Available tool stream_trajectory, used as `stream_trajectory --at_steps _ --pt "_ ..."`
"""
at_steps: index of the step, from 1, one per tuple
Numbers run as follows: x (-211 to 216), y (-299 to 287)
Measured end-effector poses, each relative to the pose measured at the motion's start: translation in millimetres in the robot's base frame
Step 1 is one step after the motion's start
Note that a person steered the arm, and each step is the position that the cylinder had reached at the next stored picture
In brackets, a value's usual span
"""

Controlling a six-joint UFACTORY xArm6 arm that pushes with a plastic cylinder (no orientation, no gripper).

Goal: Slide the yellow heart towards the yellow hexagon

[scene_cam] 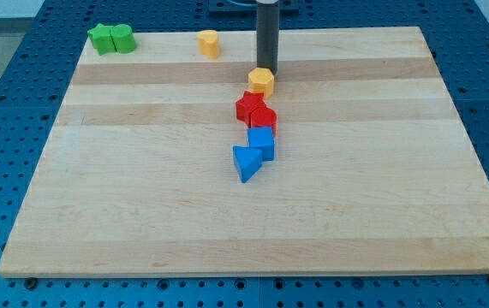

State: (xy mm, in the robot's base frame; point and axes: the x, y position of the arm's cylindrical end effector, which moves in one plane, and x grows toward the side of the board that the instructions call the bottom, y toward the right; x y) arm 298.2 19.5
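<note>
The yellow heart (209,43) sits near the view's top, left of centre. The yellow hexagon (261,82) lies to its lower right, at the head of a column of blocks. My tip (266,68) is at the end of the dark rod, just behind the yellow hexagon and touching or nearly touching its top edge. It is well to the right of the yellow heart and a little below it.
Below the hexagon stand a red star-like block (248,106), a red block (263,119), a blue block (262,141) and a blue triangle (246,162). Two green blocks (112,38) sit at the board's top left corner. The wooden board (381,188) lies on a blue pegboard.
</note>
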Motion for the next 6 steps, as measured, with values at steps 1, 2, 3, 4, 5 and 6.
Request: stream_trajectory --at_steps 1,2,3,4,5,6 --pt "22 0" --pt "25 0" --pt "-16 -7" --pt "-21 -75" --pt "-13 -153" --pt "-41 -178"
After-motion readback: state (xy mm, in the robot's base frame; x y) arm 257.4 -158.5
